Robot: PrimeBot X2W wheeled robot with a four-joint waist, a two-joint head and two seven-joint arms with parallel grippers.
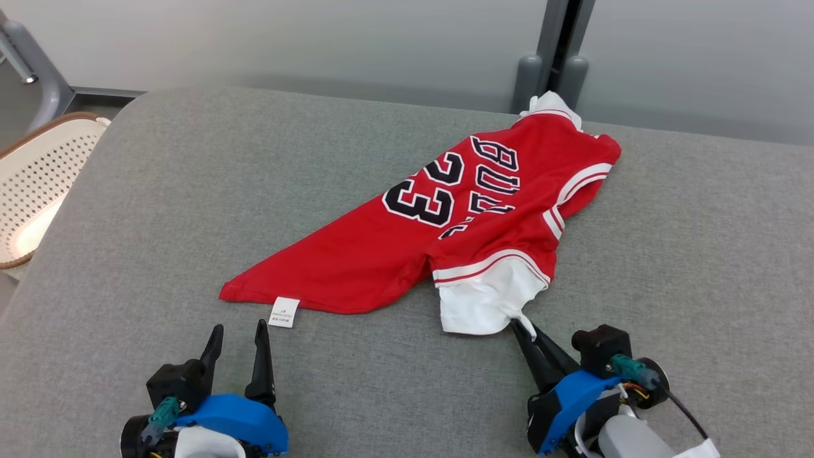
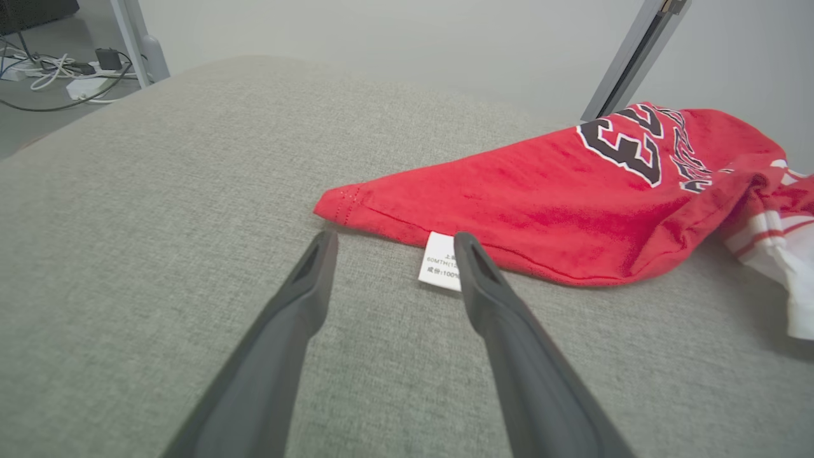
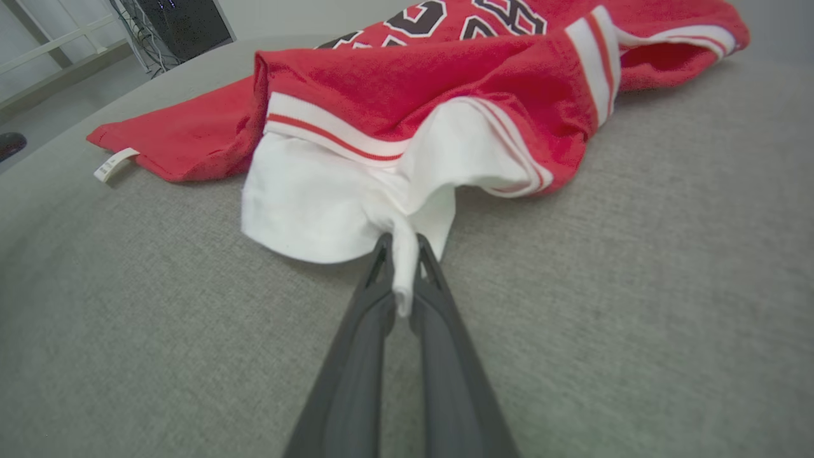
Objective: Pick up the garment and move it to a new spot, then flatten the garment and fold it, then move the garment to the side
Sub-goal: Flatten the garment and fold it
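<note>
Garment (image 1: 356,254) of soft red knit sprawls rumpled across coarse grey upholstery (image 1: 191,191).

The head view looks from high, forward and down, over the whole grey worktop (image 1: 159,222) to the wall (image 1: 318,38); the left wrist view lies low and near the surface, facing the hem of the jersey (image 2: 540,203); the right wrist view, equally low, faces its white sleeve (image 3: 318,197) closely; all three share the label (image 1: 283,312).
</note>
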